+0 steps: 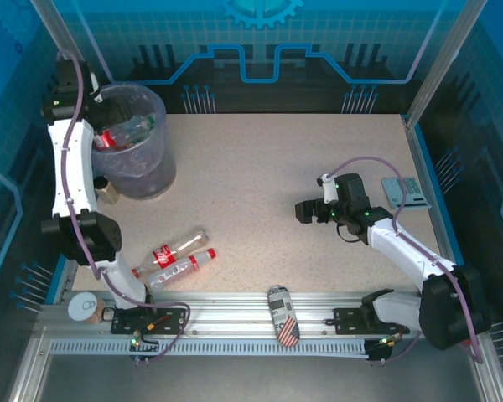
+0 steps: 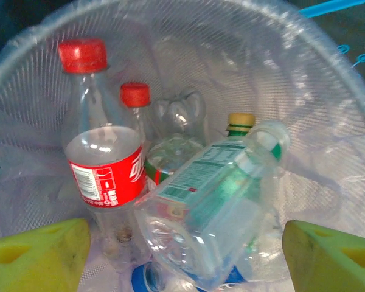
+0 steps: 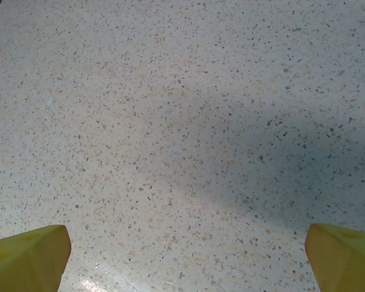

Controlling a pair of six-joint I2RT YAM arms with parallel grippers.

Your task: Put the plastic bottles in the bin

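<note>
The grey bin with its bluish bag stands at the back left and holds several plastic bottles. My left gripper hovers over its rim, open. In the left wrist view the yellow fingers are spread wide above a green-labelled bottle that lies tilted on the pile, beside an upright red-labelled bottle. Two red-capped bottles lie on the table at the front left. My right gripper is open over bare table, its fingertips apart with nothing between them.
A dark flag-patterned can lies on the front rail. A small gold cylinder sits by the bin's foot. A grey keypad device rests at the right edge, and a white roll sits at the front left corner.
</note>
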